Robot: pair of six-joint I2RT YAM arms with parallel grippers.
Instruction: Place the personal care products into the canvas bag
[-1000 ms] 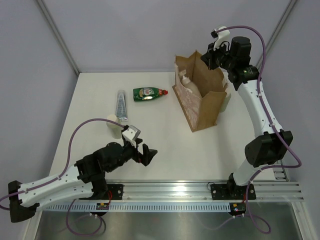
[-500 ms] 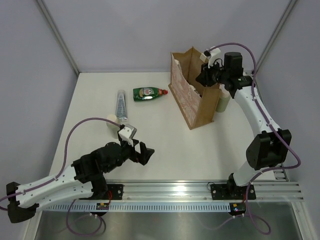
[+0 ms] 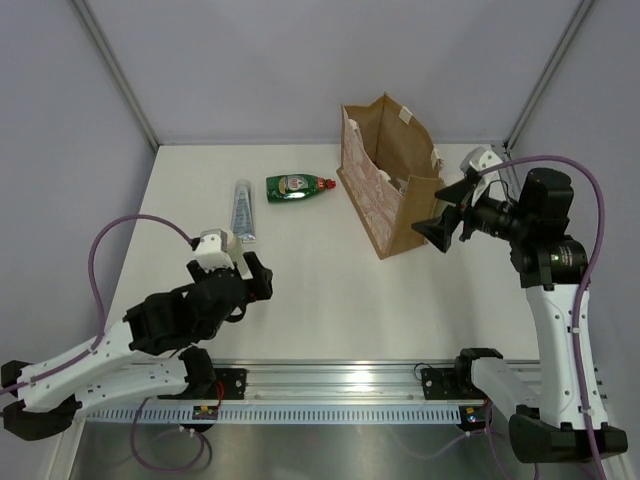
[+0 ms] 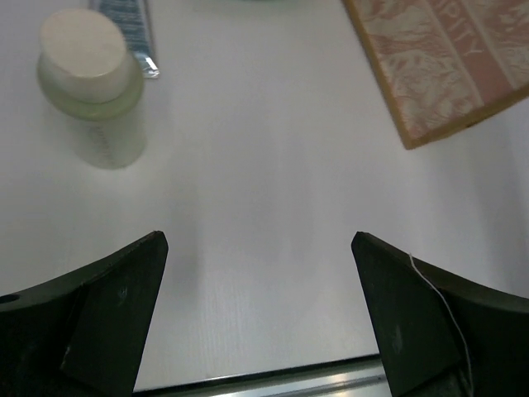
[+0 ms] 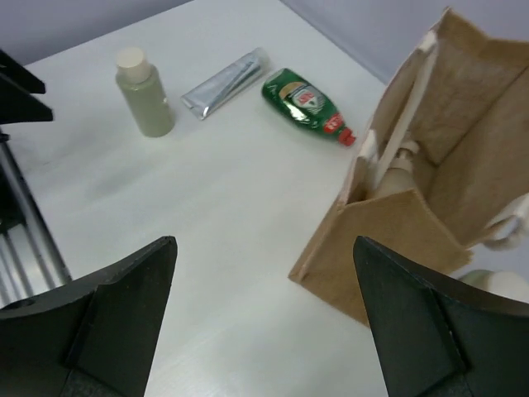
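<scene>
Green bottle (image 3: 295, 186): red-white oval label, text unreadable; canvas bag (image 3: 415, 215) pink-patterned.

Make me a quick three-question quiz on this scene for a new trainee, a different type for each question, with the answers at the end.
1. True or false: the green bottle with red cap lies on its side on the table, outside the canvas bag.
2. Which item stands upright on the table? A: the silvery tube. B: the cream bottle. C: the green bottle with red cap.
3. Short answer: are the left gripper and the right gripper open or shut?

Key: 1 true. 2 B. 3 both open, holding nothing.
</scene>
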